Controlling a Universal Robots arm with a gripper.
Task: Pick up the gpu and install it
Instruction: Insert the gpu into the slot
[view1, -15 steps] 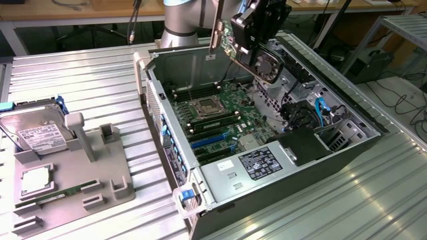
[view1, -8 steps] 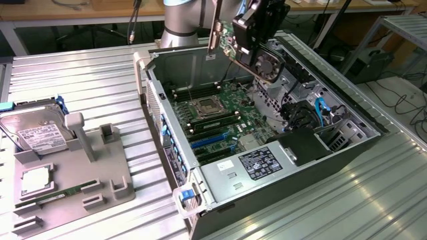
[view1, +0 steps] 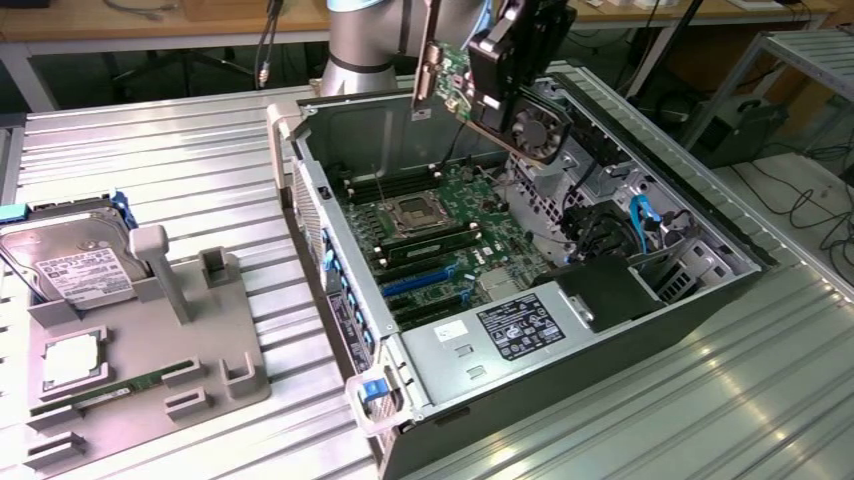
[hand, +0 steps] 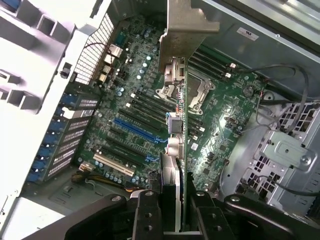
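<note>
Pinching gpu (hand: 182, 115) edge-on with tool (hand: 175, 216), over motherboard (hand: 135, 115) in open case (view1: 574, 400), 12 o'clock of exterior view. Probably light, stiff, fragile; best held by board edges, away from contacts.

The arm (view1: 360, 40) reaches down from above, its claw (hand: 174, 210) clamped narrow.

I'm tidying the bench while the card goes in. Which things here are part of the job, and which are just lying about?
Part of the job:
- gpu, gripped by the tool
- open computer case
- motherboard with its blue slot

Lying about:
- hard drive
- memory stick
- square chip
- grey holder they sit on
</note>
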